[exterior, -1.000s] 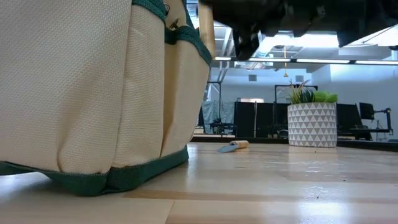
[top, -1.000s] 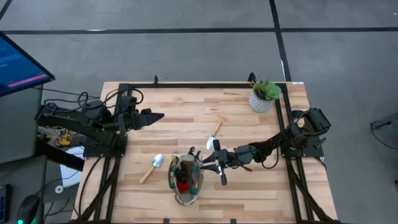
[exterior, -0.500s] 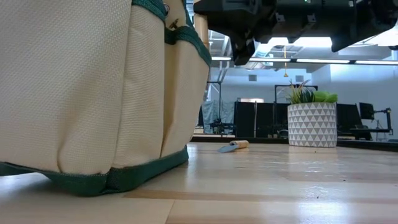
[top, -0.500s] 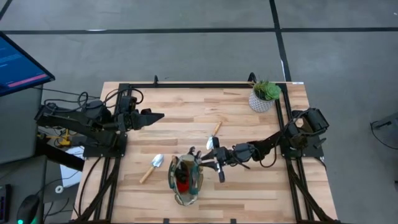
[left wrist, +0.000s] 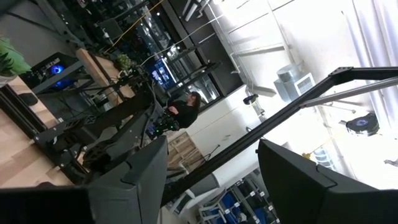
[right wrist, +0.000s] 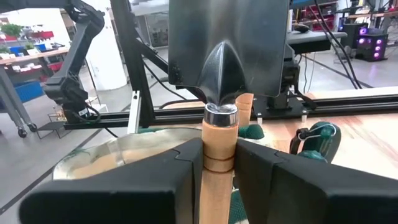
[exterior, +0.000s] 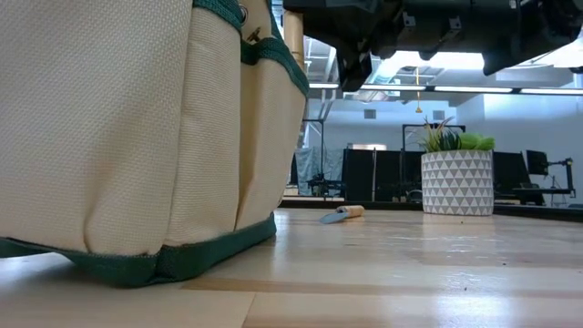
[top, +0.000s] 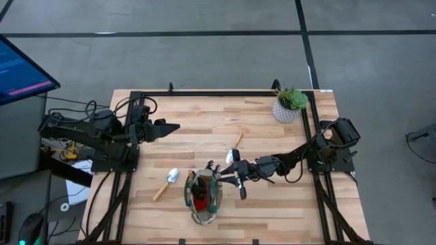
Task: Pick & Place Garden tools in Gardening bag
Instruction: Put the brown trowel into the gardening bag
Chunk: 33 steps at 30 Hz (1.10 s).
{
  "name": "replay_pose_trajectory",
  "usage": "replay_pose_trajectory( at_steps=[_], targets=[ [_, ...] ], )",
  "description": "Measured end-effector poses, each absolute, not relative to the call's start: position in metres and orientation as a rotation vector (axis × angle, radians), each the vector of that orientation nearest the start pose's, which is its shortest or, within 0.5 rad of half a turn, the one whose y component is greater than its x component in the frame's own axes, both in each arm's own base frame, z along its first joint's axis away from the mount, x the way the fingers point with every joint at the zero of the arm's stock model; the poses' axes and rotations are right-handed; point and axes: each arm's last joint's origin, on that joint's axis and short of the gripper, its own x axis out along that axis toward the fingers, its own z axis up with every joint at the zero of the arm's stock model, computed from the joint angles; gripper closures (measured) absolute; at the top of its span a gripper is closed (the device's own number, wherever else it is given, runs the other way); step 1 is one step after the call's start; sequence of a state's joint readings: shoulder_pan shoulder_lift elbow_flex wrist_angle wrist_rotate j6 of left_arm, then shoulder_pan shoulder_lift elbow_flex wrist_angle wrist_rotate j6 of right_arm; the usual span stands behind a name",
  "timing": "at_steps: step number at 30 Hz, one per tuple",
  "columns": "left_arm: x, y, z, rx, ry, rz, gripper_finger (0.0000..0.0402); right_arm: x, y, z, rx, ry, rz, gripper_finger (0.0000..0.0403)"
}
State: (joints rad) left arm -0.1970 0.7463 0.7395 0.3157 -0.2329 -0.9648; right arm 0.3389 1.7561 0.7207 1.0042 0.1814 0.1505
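A: Right gripper, state?

B: Clamped on a trowel, both fingers pressing the wooden handle just under the metal collar. Blade stands up past the fingers, so the handle end points down.

A: Where's that relative to the bag?

B: The right gripper is at the bag's right rim in the high view, at the end of an arm reaching in across the table. The wrist view shows the bag's open mouth right behind the held handle, with pruning shears and another wooden handle already poking up inside.

A: Long axis?

B: Trowel is about upright. The bag is oval and runs front to back. I'd judge the next move is a short shift toward the bag's middle, then lower and let go.

A: Clearance?

B: Tight. The rim, loop handles and tools already in there crowd the opening, so the handle could catch on the trim or the shears.

A: Anything left outside?

B: One trowel lies just left of the bag, nearer the left arm. Another lies behind the right gripper, toward the plant pot. That one is also visible in the low view.

A: Left gripper?

B: Left gripper is idle, fingers apart, empty, raised at the table's left side, well away from the bag.
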Motion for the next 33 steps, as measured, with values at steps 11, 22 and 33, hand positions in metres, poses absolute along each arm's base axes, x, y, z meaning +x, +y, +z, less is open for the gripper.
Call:
replay_pose_trajectory(
  at_steps=[11,22,33],
  targets=[
    [0.1611,-0.0253,0.3702,-1.023,-0.297,-0.112,0.0183,0.3233,0.109,0.1757,0.137,0.085,0.153,0.0341],
    [0.1611,-0.0254,0.3702,-1.023,-0.295,-0.116,0.0183,0.3233,0.1085,0.1738,0.125,0.102,0.151,0.0341],
    [0.1611,-0.0254,0.3702,-1.023,-0.295,-0.116,0.0183,0.3268,0.1101,0.1704,0.132,0.074,0.176,0.0341]
  ],
)
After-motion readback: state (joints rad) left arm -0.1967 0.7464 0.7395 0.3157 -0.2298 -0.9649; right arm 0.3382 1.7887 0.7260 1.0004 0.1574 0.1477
